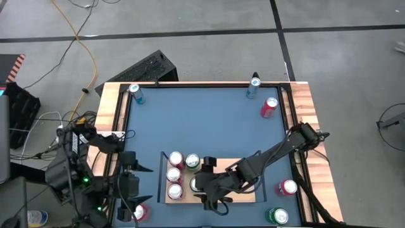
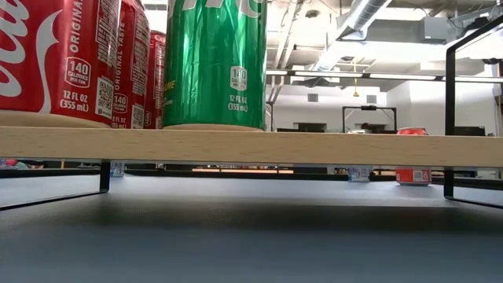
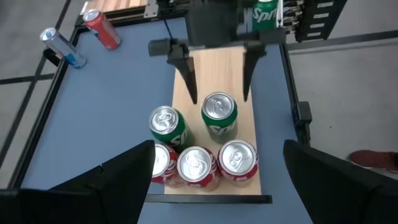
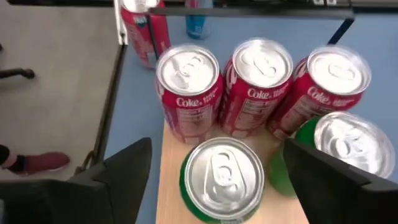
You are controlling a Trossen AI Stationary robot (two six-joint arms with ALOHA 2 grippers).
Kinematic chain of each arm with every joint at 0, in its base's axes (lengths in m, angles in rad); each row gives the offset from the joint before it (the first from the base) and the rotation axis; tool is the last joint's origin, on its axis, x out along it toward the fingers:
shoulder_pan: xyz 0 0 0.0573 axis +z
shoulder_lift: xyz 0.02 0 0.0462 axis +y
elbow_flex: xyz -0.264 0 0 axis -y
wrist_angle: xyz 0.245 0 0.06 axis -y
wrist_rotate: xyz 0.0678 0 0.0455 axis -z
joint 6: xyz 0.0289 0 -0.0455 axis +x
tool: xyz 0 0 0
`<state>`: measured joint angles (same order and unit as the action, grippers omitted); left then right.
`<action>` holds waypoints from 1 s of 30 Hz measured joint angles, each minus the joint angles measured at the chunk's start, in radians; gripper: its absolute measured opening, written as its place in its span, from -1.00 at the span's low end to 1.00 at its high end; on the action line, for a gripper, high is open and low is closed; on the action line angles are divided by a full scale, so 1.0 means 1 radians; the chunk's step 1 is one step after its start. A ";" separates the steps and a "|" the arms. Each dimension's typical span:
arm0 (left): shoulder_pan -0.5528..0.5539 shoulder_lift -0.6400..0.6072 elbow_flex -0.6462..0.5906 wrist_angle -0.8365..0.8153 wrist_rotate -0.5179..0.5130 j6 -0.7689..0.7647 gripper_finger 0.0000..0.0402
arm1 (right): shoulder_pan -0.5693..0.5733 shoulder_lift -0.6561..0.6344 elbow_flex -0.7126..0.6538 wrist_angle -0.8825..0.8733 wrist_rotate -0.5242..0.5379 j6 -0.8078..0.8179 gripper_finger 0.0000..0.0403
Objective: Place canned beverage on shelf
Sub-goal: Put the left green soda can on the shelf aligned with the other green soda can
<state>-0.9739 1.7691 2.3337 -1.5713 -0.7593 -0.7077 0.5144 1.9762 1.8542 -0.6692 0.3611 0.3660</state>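
The light-wood shelf stands near the table's front edge; it also shows in the low view. On its left part stand three red Coke cans in a row and two green cans to the right of them, upright on their bases. My right gripper is open over the shelf. Its fingers stand on either side of one green can with a gap on each side. The other green can is beside it. My left gripper is open and empty, left of the shelf.
Loose cans stand about the blue table: a blue one far left, a slim one and a red one far right, a red and a green near right, a red near left. The shelf's right half is bare.
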 joint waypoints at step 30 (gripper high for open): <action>-0.008 0.000 -0.001 0.000 -0.016 0.005 0.69 | -0.033 0.058 -0.008 -0.031 -0.049 0.029 0.75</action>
<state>-0.9817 1.7687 2.3329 -1.5711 -0.7750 -0.7031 0.4816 2.0346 1.8458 -0.7006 0.3119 0.3952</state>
